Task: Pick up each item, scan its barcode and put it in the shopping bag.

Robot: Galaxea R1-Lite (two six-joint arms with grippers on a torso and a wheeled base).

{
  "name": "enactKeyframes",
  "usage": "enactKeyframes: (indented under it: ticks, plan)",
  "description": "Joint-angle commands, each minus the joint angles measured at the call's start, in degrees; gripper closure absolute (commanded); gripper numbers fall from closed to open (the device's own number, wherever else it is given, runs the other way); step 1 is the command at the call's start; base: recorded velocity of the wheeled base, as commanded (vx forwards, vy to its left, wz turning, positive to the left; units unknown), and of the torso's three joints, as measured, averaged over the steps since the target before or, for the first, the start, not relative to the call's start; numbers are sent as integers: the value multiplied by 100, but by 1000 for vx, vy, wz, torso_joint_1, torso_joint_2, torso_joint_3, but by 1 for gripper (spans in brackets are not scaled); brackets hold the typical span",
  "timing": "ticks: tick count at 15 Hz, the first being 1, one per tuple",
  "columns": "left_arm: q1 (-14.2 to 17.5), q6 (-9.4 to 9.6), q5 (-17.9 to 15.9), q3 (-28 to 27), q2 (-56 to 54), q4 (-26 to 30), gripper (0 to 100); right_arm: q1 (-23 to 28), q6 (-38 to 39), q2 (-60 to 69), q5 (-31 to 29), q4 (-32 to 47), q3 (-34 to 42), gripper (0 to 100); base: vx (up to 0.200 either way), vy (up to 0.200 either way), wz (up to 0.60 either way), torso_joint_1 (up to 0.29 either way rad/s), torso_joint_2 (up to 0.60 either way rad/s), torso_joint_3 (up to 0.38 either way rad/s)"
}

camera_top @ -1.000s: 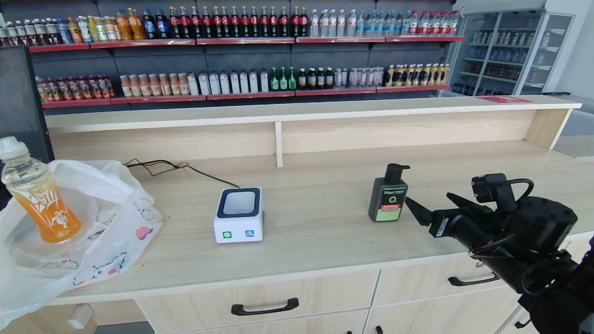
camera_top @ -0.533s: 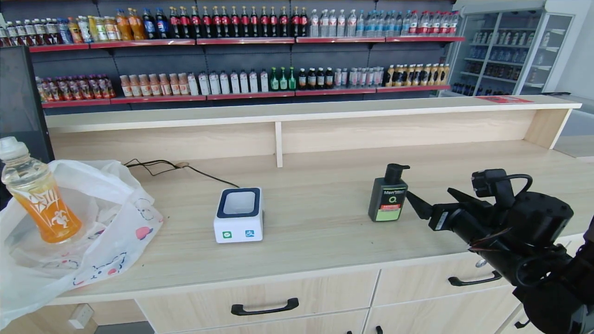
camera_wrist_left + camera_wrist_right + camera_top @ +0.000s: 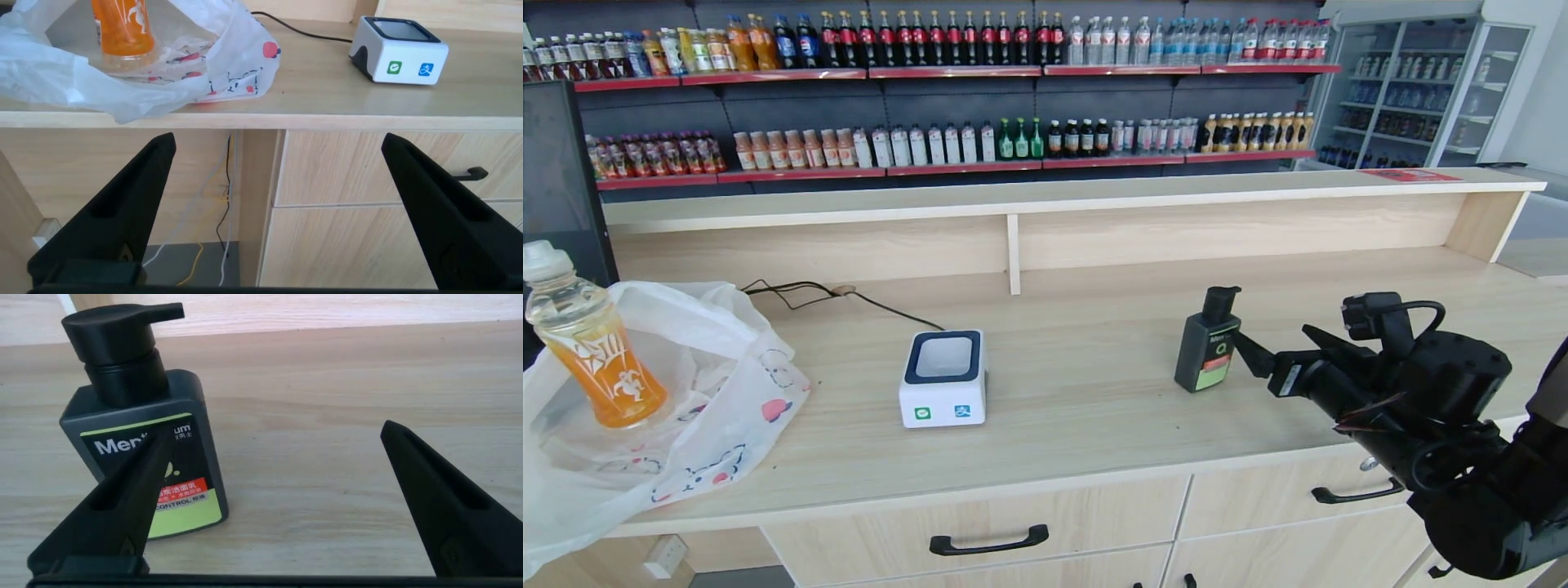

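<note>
Your right gripper [image 3: 1271, 332] is open, its jaws spread level with the pump bottle [image 3: 1207, 351] standing on the counter's [image 3: 1094, 408] right half, one finger at its side, seemingly so you can close on its body and carry it to the scanner [image 3: 943, 377].

Bright, even light w/ soft shadows

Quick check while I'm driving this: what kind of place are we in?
Most likely a convenience store checkout. The back wall has shelves of bottled drinks, a glass-door fridge stands at far right, and a barcode scanner sits on the counter.
</note>
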State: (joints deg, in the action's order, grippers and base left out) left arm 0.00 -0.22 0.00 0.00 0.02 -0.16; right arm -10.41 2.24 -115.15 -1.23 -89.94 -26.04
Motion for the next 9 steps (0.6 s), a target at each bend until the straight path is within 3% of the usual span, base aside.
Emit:
enactKeyframes:
  ticks: [1,9]
  plan:
    - [0,-4,0,0,-2,-2,0,39,4,-60,0,-6,-42,0,0,0,0,0,0,0]
    - [0,-4,0,0,-2,-2,0,162,31,-359,0,-6,-376,0,0,0,0,0,0,0]
